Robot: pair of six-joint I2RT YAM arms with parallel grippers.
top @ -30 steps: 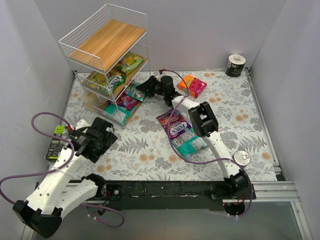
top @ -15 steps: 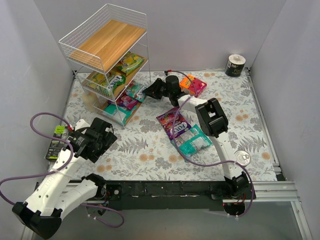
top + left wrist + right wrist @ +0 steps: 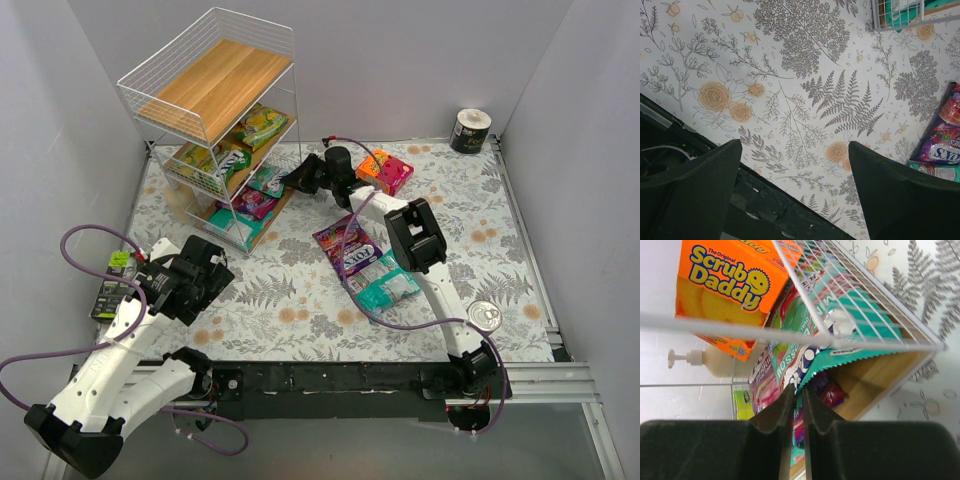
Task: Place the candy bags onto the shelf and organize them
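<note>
Floral paper covers the tabletop (image 3: 290, 300), grey walls close it in, and the shelf (image 3: 215, 85) stands at the far left corner. By the look of it, most of the work is done. Yellow-green bags (image 3: 258, 125) lie on the middle tier, and a magenta bag (image 3: 255, 203) and a teal bag (image 3: 228, 228) sit on the bottom tier, while the top tier is bare wood. Two candy bags are not yet shelved: a purple bag (image 3: 345, 245) and, touching it on the near side, a teal-white bag (image 3: 388, 285), both well apart from the shelf. The right claw (image 3: 799, 390) is at the far end of the bottom tier, just beside the teal bag there. Its fingers are drawn almost together, and whether they pinch a bag's edge cannot be told. The left claw (image 3: 795, 150) hangs released and empty over bare tabletop.
</note>
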